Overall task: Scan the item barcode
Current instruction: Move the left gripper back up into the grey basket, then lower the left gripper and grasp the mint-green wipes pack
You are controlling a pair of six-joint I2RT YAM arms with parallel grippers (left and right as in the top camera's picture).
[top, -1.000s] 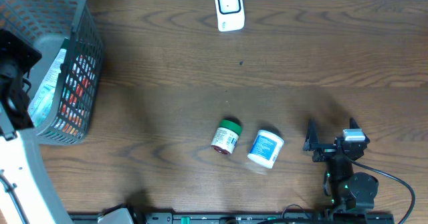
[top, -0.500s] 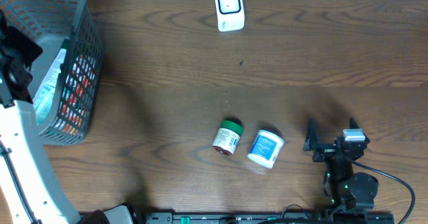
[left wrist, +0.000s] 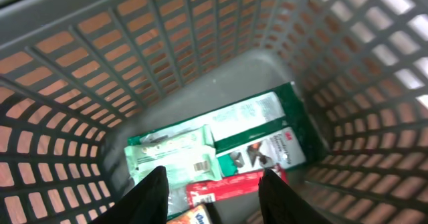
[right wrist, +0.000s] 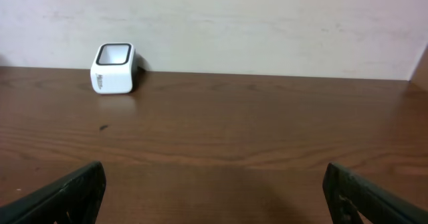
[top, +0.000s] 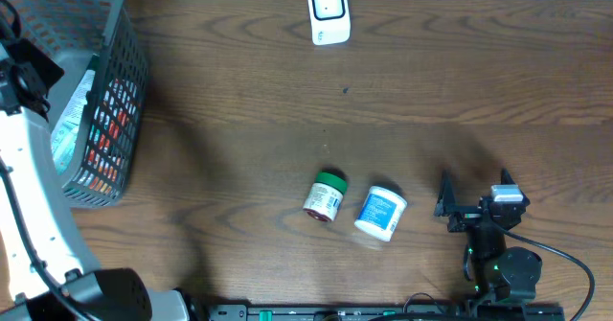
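Observation:
The white barcode scanner (top: 328, 12) stands at the table's far edge and shows as a small white box (right wrist: 114, 68) in the right wrist view. My left gripper (left wrist: 214, 198) hangs open above the inside of the grey mesh basket (top: 120, 91), nothing between its fingers (left wrist: 151, 197). Below it lie a dark green pack (left wrist: 257, 124), a pale green pouch (left wrist: 172, 158) with a barcode label, a red pack (left wrist: 231, 186) and an orange pack (left wrist: 195, 217). My right gripper (top: 475, 194) rests wide open at the near right, empty.
A green-lidded bottle (top: 326, 196) and a white tub with a blue label (top: 381, 212) lie on their sides mid-table, left of the right gripper. The basket's walls (left wrist: 200, 43) close in on the left gripper on all sides.
The left arm's head has moved lower over the basket, and its jaws have spread a little. The right arm and the items on the table have not moved.

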